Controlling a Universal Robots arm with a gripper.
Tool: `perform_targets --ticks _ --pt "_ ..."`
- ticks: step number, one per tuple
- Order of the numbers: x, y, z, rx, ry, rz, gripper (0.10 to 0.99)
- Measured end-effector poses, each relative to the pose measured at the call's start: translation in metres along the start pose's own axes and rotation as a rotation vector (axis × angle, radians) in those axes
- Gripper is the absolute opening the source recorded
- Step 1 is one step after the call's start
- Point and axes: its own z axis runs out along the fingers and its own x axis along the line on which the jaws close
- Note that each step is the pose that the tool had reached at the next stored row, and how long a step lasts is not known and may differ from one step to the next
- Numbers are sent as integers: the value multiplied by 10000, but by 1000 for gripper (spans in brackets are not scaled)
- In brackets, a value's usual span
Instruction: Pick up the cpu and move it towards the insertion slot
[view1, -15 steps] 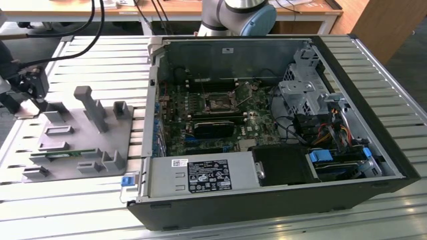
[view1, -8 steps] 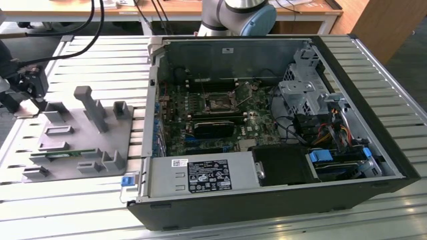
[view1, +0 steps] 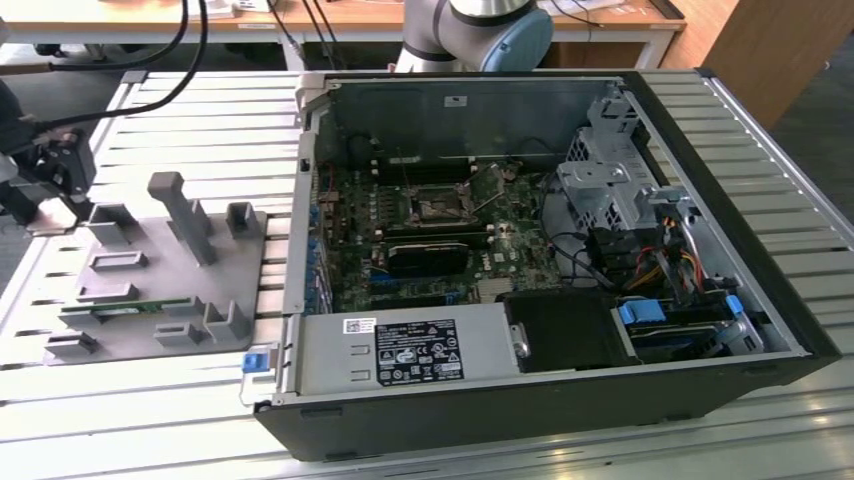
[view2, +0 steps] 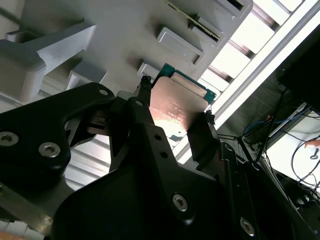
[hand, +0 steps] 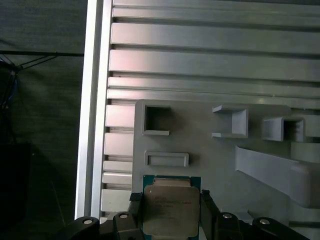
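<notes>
Squarely, jaws grip the cpu (hand: 167, 210) by opposite edges.

Between jaws, cpu (hand: 169, 209) near fixture (hand: 215, 155).

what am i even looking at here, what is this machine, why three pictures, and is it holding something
This is a robot arm with a two-fingered gripper at its end. The exterior view comes from a camera off the arm and takes in the whole scene. It shows a slatted metal table with an open computer case on it. On the exterior view's left of the case is a grey fixture with recesses and a green memory stick. The two wrist views come from cameras riding on the arm, looking along the gripper. In both wrist views the gripper is clamped on the cpu, a flat square chip with a shiny metal top, over the grey fixture. The insertion slot is on the board inside the case, well apart from the gripper.
</notes>
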Motion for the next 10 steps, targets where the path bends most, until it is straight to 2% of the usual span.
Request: perform_targets --ticks 10 --pt "0 1 -28 -1 -2 0 545"
